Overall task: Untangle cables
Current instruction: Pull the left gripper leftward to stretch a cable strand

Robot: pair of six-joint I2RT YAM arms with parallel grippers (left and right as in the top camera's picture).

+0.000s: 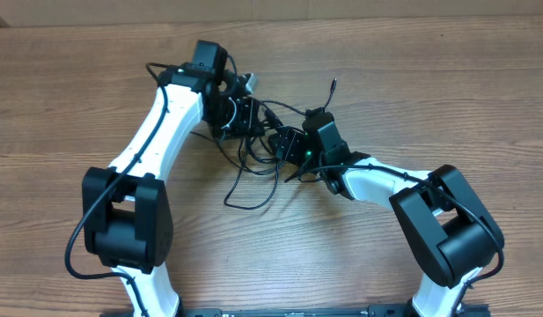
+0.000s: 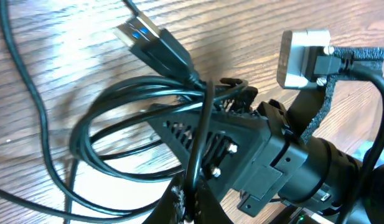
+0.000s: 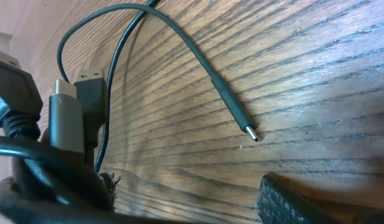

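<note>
A: Where do the cables lie?
B: Mid-bench, coiled about our clenched left jaws, which seemingly pinch a strand. The right jaws are released. We should draw one plug out slowly.

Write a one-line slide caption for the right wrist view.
A thin black cable arcs across the wooden table, ending in a small metal-tipped plug.

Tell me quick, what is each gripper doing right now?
Left gripper: closed on the cables.
Right gripper: open.
</note>
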